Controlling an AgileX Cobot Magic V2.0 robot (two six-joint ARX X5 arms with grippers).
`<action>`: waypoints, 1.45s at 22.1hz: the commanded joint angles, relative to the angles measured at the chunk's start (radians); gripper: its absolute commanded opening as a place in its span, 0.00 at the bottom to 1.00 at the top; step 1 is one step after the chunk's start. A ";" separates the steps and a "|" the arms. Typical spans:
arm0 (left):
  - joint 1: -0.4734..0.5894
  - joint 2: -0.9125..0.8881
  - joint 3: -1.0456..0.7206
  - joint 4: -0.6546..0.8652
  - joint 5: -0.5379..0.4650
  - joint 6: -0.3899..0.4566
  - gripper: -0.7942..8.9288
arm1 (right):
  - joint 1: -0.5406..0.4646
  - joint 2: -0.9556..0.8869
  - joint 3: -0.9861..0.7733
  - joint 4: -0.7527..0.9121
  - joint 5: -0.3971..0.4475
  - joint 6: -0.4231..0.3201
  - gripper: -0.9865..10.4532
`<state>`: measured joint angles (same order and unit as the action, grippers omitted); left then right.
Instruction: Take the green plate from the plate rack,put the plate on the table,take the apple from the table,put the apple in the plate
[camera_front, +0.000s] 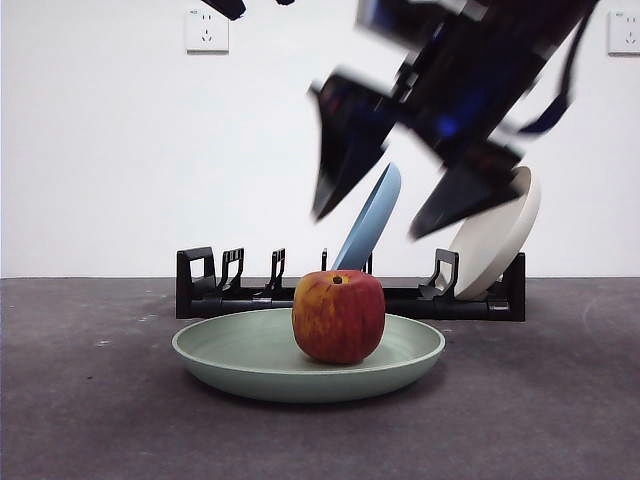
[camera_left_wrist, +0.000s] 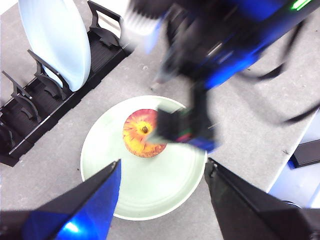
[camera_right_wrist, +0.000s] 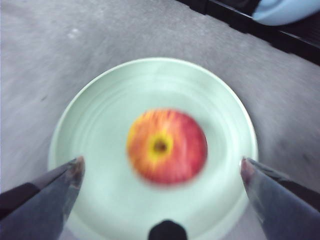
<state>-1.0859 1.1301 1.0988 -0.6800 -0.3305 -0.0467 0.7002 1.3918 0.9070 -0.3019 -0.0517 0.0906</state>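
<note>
The apple is being carried upright, stem up, by the green plate, near the plate's middle, and the plate is being borne flat by the table just in front of the plate rack. No gripper is touching the apple. The right gripper is being held above the apple with its jaws spread wide, wider than the fruit, and nothing is being gripped between them. It is being shown blurred in the front view. The left gripper is being held higher over the plate, its jaws only partly open and empty. In the rack, a blue plate is being held tilted in a slot near the middle, and a beige plate is being leaned at the rack's end.
</note>
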 joint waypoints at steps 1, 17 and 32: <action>-0.001 -0.001 -0.002 0.005 -0.004 -0.010 0.37 | 0.002 -0.120 0.000 -0.146 -0.003 0.006 0.66; -0.001 -0.001 -0.002 -0.069 0.065 -0.010 0.21 | 0.002 -0.629 0.000 -0.657 -0.183 0.017 0.15; -0.001 -0.001 -0.002 -0.076 0.070 -0.010 0.08 | 0.002 -0.627 0.000 -0.665 -0.181 0.016 0.09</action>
<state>-1.0859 1.1301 1.0988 -0.7563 -0.2584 -0.0479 0.7002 0.7643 0.9070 -0.9703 -0.2329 0.0994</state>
